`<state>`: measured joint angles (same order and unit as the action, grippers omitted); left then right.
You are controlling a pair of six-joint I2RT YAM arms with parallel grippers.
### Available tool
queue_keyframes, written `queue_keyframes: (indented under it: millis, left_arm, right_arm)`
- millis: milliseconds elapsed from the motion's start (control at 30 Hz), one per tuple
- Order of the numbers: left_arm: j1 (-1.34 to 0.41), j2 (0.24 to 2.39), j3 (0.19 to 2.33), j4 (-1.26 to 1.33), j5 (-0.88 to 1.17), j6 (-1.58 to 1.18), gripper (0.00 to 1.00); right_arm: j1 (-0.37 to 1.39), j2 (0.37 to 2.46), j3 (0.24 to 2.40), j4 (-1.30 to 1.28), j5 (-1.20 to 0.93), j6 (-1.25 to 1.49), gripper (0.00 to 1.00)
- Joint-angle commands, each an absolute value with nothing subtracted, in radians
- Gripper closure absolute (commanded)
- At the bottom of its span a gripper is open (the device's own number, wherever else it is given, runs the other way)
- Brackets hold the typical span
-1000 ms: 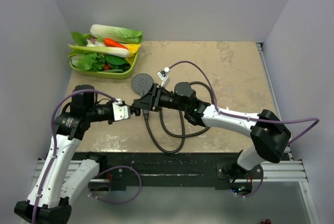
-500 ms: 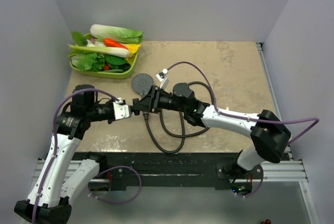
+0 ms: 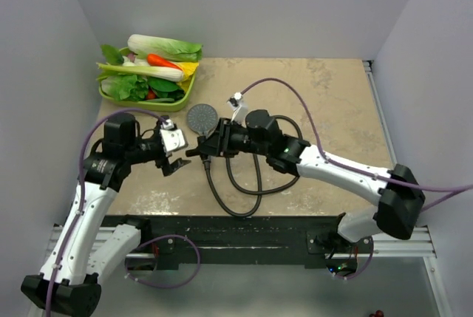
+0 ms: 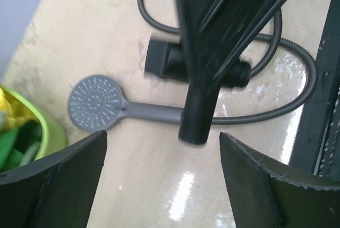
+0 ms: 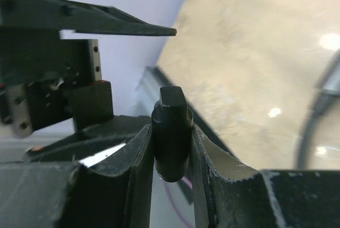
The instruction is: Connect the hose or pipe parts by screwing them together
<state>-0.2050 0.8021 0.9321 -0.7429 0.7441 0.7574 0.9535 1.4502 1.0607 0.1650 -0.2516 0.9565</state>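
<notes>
The dark grey shower head (image 3: 202,117) lies face up on the table, and its handle (image 4: 151,112) runs toward the hose (image 3: 236,200), which loops over the table. My right gripper (image 3: 204,150) is shut on a loose black piece (image 5: 171,127) and holds it above the table, with a finger (image 5: 212,156) pressed on each side. Whether the hose reaches the handle is hidden behind that piece (image 4: 195,116). My left gripper (image 3: 183,148) stands open just left of it, and nothing sits between its fingers (image 4: 58,185).
A green tray (image 3: 182,101) of vegetables stands at the back left, close to the shower head; its rim (image 4: 50,132) shows in the left wrist view. Purple cables arch over both arms. The black rail (image 3: 236,228) runs along the near edge.
My left gripper has opened and let go of the black piece. The right gripper still holds the piece and has shifted slightly.
</notes>
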Motion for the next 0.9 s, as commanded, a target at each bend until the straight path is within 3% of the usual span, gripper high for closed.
queue_keyframes:
  millis: [0, 67, 167, 400, 667, 867]
  left_arm:
    - [-0.207, 0.952, 0.988, -0.678, 0.675, 0.468, 0.11]
    - [-0.219, 1.023, 1.024, -0.702, 0.670, 0.388, 0.17]
    - [-0.296, 1.129, 1.063, -0.689, 0.609, 0.298, 0.18]
    - [-0.515, 1.458, 1.163, -0.606, 0.483, 0.117, 0.22]
    - [-0.560, 1.794, 1.327, -0.664, 0.359, 0.086, 0.26]
    - [-0.560, 1.882, 1.348, -0.658, 0.328, 0.055, 0.28]
  right_arm:
    - [0.872, 1.239, 1.207, -0.231, -0.008, 0.747, 1.00]
    - [0.816, 1.166, 1.203, -0.329, 0.015, 0.739, 1.00]
    - [0.715, 1.037, 1.206, -0.461, 0.096, 0.721, 1.00]
    - [0.710, 0.885, 1.162, -0.652, 0.245, 0.771, 1.00]
    - [0.709, 0.747, 0.955, -0.631, 0.229, 0.831, 1.00]
    - [0.710, 0.868, 0.839, -0.447, 0.158, 0.825, 1.00]
